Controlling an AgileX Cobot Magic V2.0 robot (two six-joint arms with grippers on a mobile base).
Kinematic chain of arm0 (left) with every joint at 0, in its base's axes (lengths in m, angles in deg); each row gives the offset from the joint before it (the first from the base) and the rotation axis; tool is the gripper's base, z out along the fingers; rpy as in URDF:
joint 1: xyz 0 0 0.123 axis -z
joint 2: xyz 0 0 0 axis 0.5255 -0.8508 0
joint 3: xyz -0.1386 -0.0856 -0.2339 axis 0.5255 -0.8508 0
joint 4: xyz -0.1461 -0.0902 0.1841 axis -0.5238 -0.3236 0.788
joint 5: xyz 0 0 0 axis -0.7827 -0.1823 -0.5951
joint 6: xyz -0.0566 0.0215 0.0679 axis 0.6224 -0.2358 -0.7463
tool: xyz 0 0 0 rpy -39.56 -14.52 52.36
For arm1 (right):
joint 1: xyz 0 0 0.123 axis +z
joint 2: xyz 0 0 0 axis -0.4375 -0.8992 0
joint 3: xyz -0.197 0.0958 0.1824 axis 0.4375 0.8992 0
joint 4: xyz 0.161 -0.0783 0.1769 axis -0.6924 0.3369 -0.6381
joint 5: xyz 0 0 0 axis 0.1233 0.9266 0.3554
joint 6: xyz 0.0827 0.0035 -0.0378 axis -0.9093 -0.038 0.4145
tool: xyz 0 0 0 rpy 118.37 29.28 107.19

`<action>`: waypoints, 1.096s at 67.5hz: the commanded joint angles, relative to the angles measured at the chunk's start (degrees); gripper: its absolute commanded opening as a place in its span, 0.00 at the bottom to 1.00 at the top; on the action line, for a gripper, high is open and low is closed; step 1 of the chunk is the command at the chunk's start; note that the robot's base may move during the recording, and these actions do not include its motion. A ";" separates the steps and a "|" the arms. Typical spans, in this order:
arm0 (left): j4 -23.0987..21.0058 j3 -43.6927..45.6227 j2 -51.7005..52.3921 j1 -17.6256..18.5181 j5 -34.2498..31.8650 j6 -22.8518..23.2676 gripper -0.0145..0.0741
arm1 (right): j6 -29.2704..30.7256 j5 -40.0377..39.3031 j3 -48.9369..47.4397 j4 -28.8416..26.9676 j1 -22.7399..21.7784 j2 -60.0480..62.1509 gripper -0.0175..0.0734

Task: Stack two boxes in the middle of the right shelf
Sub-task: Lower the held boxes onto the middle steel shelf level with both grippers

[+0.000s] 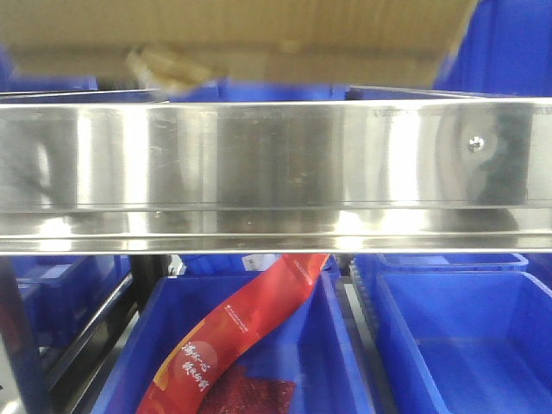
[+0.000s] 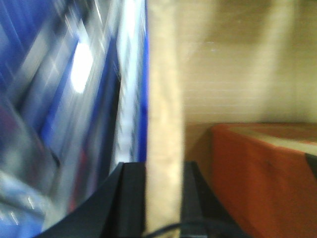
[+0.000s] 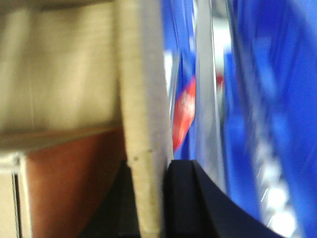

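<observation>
A brown cardboard box (image 1: 241, 34) fills the top of the front view, just above the shelf's front lip (image 1: 276, 164); whether it rests on the shelf I cannot tell. A yellowish tape scrap (image 1: 164, 67) peels from its lower edge. My left gripper (image 2: 163, 198) is shut on the box's left wall (image 2: 163, 99). The right gripper (image 3: 148, 198) is shut on the box's right wall (image 3: 143, 124). Both wrist views look into the box, where a reddish-brown object (image 2: 257, 178) lies, the same object (image 3: 74, 183) in the right view. Neither gripper shows in the front view.
The steel lip carries a small screw head (image 1: 473, 144) at the right. Below the shelf stand blue plastic bins (image 1: 466, 336), the left bin holding a red packet (image 1: 250, 328). A dark upright post (image 1: 17, 345) stands at the lower left.
</observation>
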 commanded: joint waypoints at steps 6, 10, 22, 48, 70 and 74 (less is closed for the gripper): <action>-8.18 0.65 -2.17 -5.84 0.33 -7.52 0.04 | -2.01 -0.91 -1.70 0.94 -0.47 -2.40 0.03; -9.19 0.65 -4.00 -6.05 -0.21 -8.32 0.04 | -2.01 -0.91 -2.43 0.94 -0.47 -3.75 0.03; -9.88 0.65 -7.70 -6.05 -0.46 -8.32 0.04 | -2.01 -3.44 -2.96 1.38 -0.47 -6.68 0.03; -9.88 0.65 -8.95 -6.05 -7.32 -8.32 0.36 | -1.89 -5.85 -3.07 4.68 -0.59 -9.77 0.28; -9.88 0.65 -8.95 -6.05 -10.18 -8.32 0.57 | -1.89 -6.91 -3.07 7.49 -0.59 -10.16 0.67; -9.88 0.78 -8.95 -6.05 -10.18 -8.32 0.57 | -1.89 -6.04 -3.50 7.49 -0.59 -10.05 0.66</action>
